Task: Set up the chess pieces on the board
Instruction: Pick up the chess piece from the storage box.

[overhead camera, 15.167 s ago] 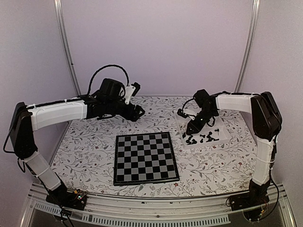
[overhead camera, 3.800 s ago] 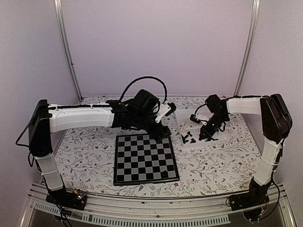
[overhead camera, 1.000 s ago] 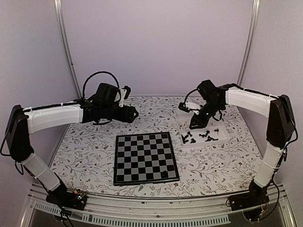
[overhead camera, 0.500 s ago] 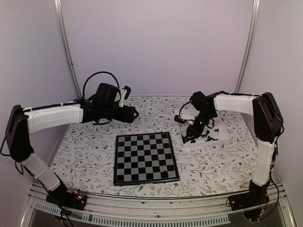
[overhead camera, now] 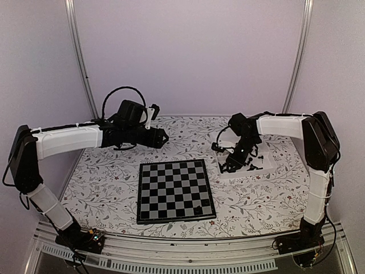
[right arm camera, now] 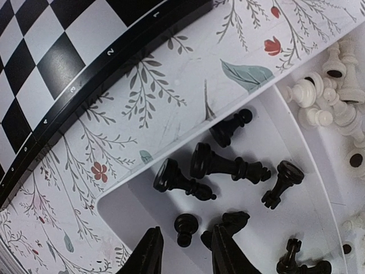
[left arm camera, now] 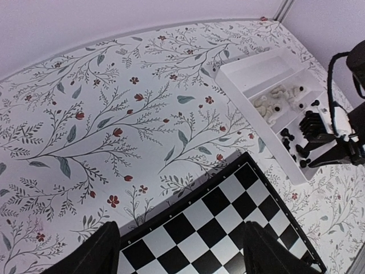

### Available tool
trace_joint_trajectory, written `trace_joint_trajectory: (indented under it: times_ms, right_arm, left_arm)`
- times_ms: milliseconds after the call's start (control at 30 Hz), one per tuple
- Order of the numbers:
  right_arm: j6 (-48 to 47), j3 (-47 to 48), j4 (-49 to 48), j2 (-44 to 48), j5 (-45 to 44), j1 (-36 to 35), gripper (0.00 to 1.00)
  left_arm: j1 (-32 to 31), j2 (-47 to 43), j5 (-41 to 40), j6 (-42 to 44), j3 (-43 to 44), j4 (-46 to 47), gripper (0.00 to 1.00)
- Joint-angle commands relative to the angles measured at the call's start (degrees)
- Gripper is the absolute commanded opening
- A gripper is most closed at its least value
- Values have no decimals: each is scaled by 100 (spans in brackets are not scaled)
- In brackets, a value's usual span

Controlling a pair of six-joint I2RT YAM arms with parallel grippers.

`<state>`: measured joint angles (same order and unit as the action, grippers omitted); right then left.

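Chess pieces (right arm camera: pixel 228 165), small, light, hard and smooth, lie mostly toppled in the white tray (right arm camera: pixel 137 202) just beside the board (right arm camera: pixel 68 63). The right tool (right arm camera: pixel 186 229) hangs narrowly parted, a black pawn (right arm camera: pixel 183 224) showing between its tips. The pawn's slim neck looks the safest hold, since the round head could squirt out. Farther back, the left tool (left arm camera: pixel 185 245) hovers wide and empty above the desk (left arm camera: pixel 85 114).

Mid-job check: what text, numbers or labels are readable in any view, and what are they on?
"1": white numeral on the black border of the board, right wrist view.
"2": same border, next along.
"3": same border, next along.
Further marks along that border: too small to read.
Border marks in the left wrist view: blurred, unreadable.
Nothing else legible.
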<state>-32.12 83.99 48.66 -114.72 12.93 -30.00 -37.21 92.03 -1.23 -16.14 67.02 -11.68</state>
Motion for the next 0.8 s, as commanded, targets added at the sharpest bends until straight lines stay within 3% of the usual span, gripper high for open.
trace_joint_trajectory:
  times_ms: [0,333,533,767]
  right_arm:
    - [52,-23,157,-136,-56,-21,32]
    - [98,-53,323,-211,-137,-15,31]
    - [108,47,389,-244,-229,-13,12]
    - [157,377,542,-60,-297,-18,3]
  left_arm:
    - [74,61,80,50,138,2,76]
    - [75,96,49,130,166,-31,76]
    - [82,175,66,155,241,-40,76]
    - [82,171,71,194,215,-21,76]
